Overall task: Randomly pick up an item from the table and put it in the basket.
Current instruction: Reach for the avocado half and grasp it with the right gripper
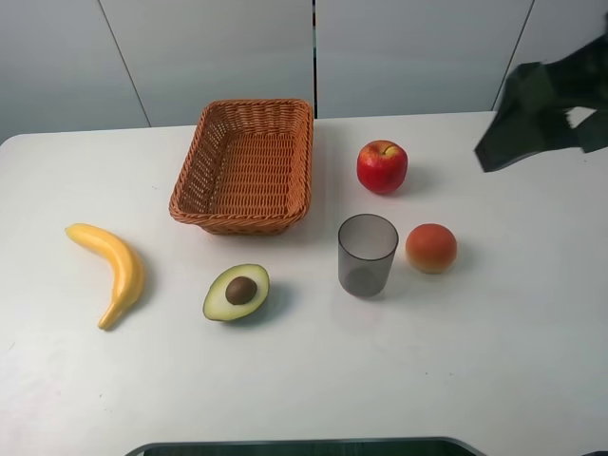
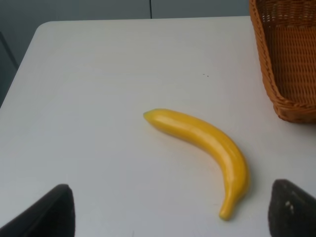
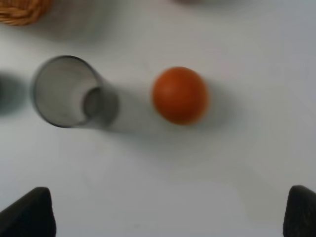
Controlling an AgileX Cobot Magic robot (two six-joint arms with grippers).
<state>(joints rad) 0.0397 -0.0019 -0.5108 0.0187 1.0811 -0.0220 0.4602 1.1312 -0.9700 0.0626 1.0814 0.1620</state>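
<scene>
Yellow banana [image 2: 207,148] lies flat on the white table [image 2: 98,74], curved, thin stem end nearest the camera. A corner of the woven orange-brown wicker basket [image 2: 289,64] shows, near the banana but not touching it. The left gripper [image 2: 173,212] is spread wide, its two dark fingertips [image 2: 52,212] far apart and holding nothing. The banana's stem end sits just ahead of the gap. One rounded table corner is visible.

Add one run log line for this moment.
stage: pre-grasp | avocado: on table, untouched | basket: empty | left claw: open, facing banana | right claw: open, facing orange fruit, cup
</scene>
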